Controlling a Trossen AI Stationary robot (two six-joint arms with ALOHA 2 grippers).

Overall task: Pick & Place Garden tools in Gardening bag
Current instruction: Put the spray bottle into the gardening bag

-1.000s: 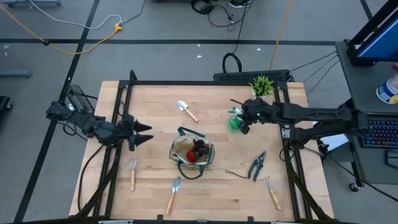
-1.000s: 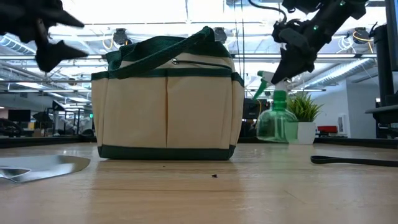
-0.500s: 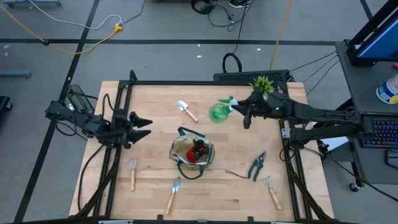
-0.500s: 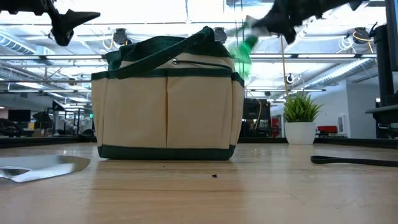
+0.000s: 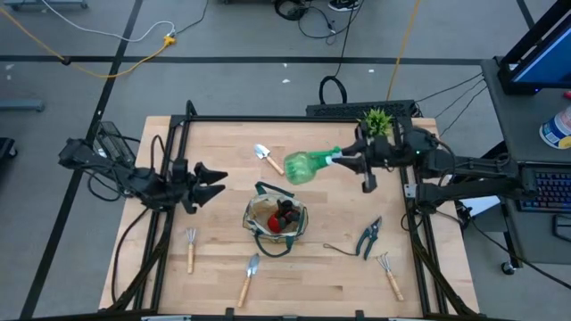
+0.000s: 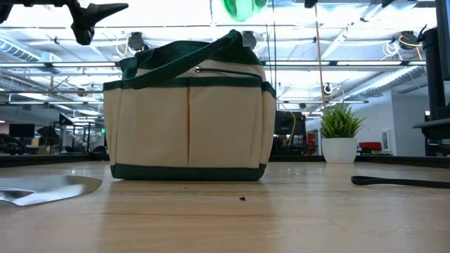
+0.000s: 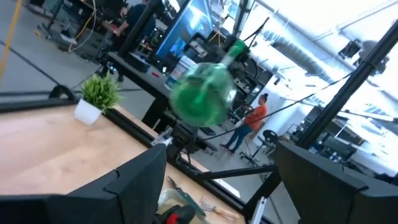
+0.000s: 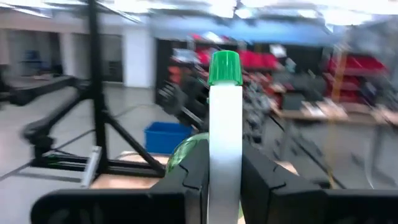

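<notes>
From above, the right gripper pinches the spray bottle by its white nozzle, holding it in the air behind the bag; the left gripper, fingers spread, hovers left of the bag. At table height the bottle hangs above the bag. The left wrist camera sees the bottle aloft; the right wrist camera shows the fingers clamping the nozzle.
</notes>
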